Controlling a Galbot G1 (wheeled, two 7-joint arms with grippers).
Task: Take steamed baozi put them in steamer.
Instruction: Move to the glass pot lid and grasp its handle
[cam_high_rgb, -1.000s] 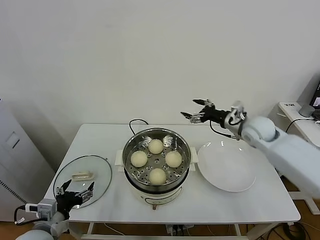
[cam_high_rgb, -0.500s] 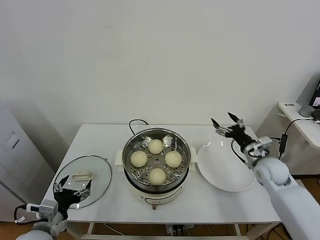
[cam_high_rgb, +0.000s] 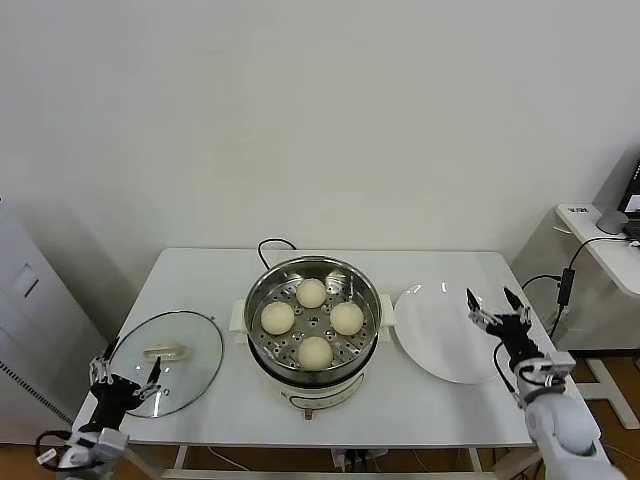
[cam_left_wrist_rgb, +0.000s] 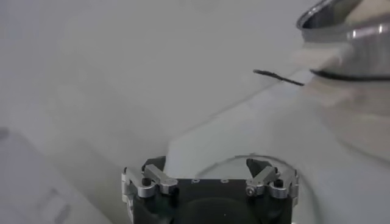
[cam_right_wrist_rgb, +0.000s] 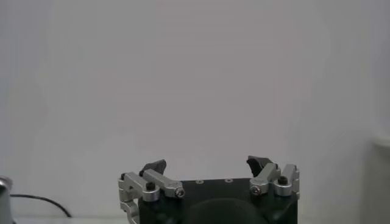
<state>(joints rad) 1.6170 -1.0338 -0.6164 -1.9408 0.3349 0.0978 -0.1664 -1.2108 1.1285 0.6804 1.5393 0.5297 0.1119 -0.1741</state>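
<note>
Several cream-white steamed baozi (cam_high_rgb: 312, 292) lie on the perforated tray inside the shiny steel steamer (cam_high_rgb: 262, 292) at the table's middle. My right gripper (cam_high_rgb: 497, 306) is open and empty, low by the table's right front, just past the plate's right edge, fingers pointing level. At the front left corner, beside the glass lid, my left gripper (cam_high_rgb: 124, 371) is also open and empty. In the left wrist view the left gripper (cam_left_wrist_rgb: 209, 165) shows spread fingers with the steamer (cam_left_wrist_rgb: 347, 27) far off. The right gripper (cam_right_wrist_rgb: 209, 164) in its wrist view faces the bare wall.
An empty flat white plate (cam_high_rgb: 450, 335) lies right of the steamer. A round glass lid (cam_high_rgb: 190, 350) with a white handle lies at the front left. A black cord (cam_high_rgb: 272, 243) runs behind the steamer. A side desk (cam_high_rgb: 600, 225) stands at the far right.
My right arm has swung from above the table behind the plate down and forward to the table's right front. My left gripper has shifted slightly at the front left corner.
</note>
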